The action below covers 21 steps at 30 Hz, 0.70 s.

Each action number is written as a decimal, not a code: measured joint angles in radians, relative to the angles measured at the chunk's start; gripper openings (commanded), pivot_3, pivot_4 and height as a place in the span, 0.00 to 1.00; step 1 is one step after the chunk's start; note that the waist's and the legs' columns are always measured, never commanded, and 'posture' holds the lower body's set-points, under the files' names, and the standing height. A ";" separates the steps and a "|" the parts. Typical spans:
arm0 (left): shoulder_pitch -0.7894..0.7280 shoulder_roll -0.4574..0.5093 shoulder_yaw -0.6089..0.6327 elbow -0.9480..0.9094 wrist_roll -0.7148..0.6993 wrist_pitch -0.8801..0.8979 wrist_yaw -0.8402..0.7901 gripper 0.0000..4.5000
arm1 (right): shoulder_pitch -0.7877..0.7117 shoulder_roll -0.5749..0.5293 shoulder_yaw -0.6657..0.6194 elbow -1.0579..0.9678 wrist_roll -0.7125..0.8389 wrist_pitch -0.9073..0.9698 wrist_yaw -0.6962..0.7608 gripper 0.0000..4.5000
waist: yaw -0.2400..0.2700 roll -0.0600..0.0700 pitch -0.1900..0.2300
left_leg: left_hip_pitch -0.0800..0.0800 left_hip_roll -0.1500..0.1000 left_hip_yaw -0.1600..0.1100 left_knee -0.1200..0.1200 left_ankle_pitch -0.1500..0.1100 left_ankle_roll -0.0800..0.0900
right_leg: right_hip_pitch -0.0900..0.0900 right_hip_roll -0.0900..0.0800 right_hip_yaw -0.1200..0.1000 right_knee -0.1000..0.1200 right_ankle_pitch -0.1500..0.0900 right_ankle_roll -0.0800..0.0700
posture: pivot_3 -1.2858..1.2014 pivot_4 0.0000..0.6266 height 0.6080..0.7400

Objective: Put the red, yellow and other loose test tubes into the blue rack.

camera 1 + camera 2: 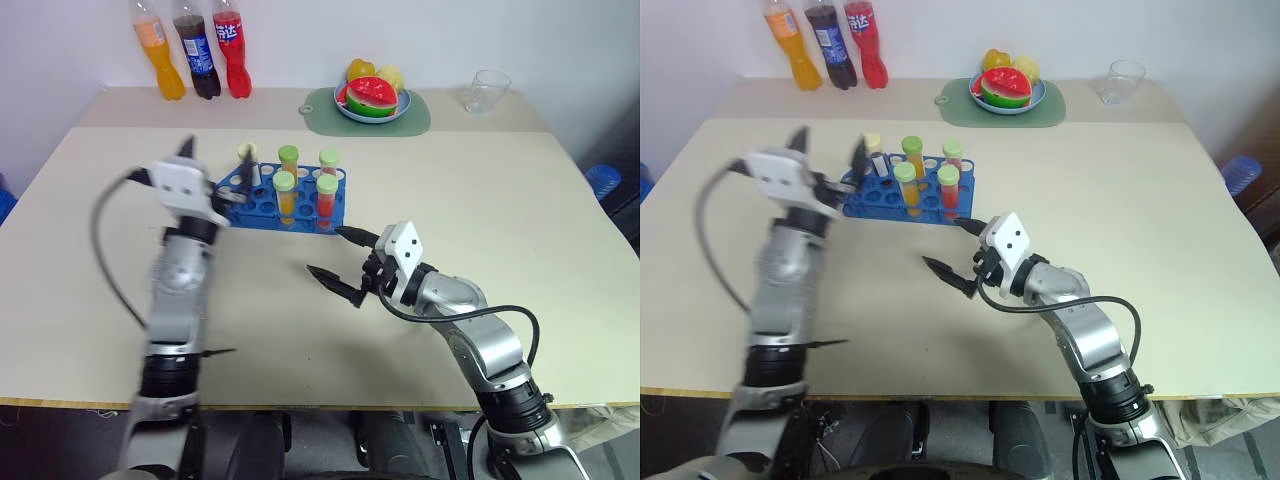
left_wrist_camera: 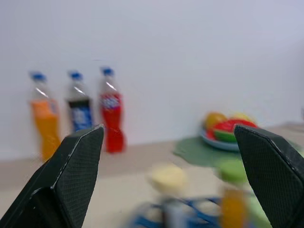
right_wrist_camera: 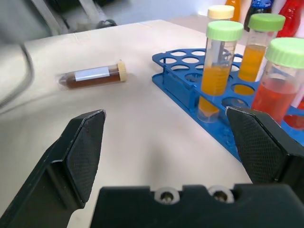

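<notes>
now | both pincers agape, empty | blue rack [image 1: 285, 203] between left pincer [image 1: 215, 170] and right pincer [image 1: 338, 258]

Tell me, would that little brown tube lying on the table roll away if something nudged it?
Probably: the brown tube is round and lies on its side on the flat table, apart from the blue rack, so a sideways push would likely roll it. Its wider cap might curve its path. Smooth and small, it is likely light and slippery.
</notes>
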 measured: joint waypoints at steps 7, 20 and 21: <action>-0.028 0.426 0.024 -0.016 -0.151 0.731 -0.150 0.99 | -0.035 0.002 0.004 0.035 0.006 -0.008 0.034 1.00 | -0.005 0.000 0.001 | 0.003 0.000 0.000 -0.001 0.000 0.000 | 0.002 0.001 0.000 0.000 0.000 0.000 | 0.52 0.24 0.95; -0.310 0.596 -0.329 0.304 -0.194 1.283 -0.384 0.99 | -0.059 0.027 0.018 0.076 0.006 -0.030 0.060 1.00 | -0.009 0.000 0.001 | 0.003 0.001 0.001 -0.002 0.000 0.000 | 0.001 0.003 0.001 0.001 -0.001 0.000 | 0.52 0.24 0.95; -0.310 0.594 -0.345 0.324 -0.191 1.284 -0.394 0.99 | -0.058 0.027 0.018 0.076 0.006 -0.030 0.056 1.00 | -0.010 0.000 0.001 | 0.003 0.001 0.000 -0.002 0.000 0.000 | 0.001 0.003 0.001 0.001 -0.001 0.000 | 0.52 0.24 0.95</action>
